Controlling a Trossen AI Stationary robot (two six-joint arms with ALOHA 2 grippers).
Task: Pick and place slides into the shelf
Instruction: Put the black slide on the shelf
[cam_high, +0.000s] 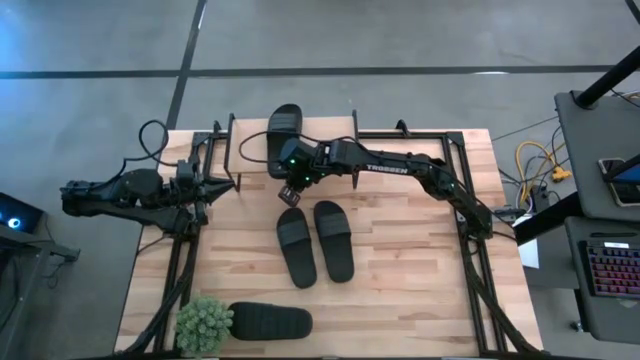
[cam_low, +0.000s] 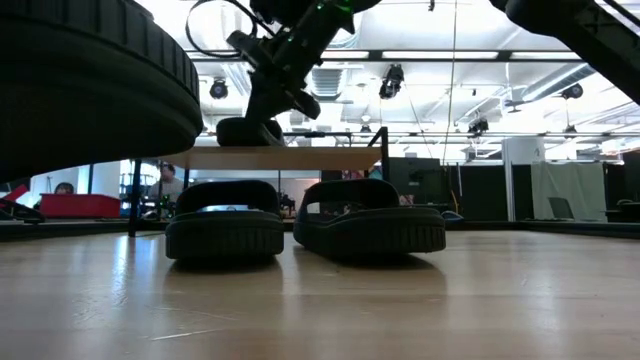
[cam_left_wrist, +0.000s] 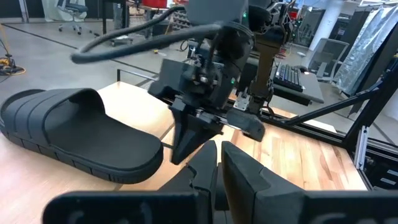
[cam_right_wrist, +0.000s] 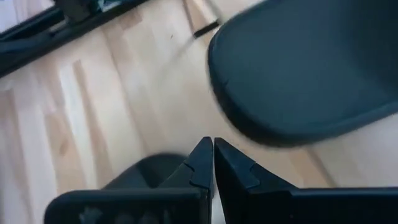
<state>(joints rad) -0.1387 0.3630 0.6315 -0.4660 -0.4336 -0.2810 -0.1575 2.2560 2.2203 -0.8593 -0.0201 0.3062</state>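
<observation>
The shelf (cam_high: 330, 128) (cam_low: 270, 158) stands at the table's far middle. One black slide (cam_high: 285, 125) (cam_left_wrist: 74, 130) lies flat on its top board. Two more slides (cam_high: 297, 248) (cam_high: 335, 240) lie side by side on their soles at mid-table, in front of the shelf (cam_low: 225, 222) (cam_low: 370, 218). Another slide (cam_high: 270, 322) lies at the near left. My right gripper (cam_high: 289, 192) (cam_right_wrist: 212, 149) is shut with nothing between its fingers. It hangs tilted down just off the near end of the slide on the shelf. My left gripper (cam_left_wrist: 219, 163) is shut at the table's left, pointing toward the shelf.
A small green potted plant (cam_high: 205, 325) stands at the near left corner beside the near-left slide. That slide looms large at the low view's upper left (cam_low: 90, 70). Black frame rails (cam_high: 470, 250) run along the table's sides. Bare wood lies right of the middle pair.
</observation>
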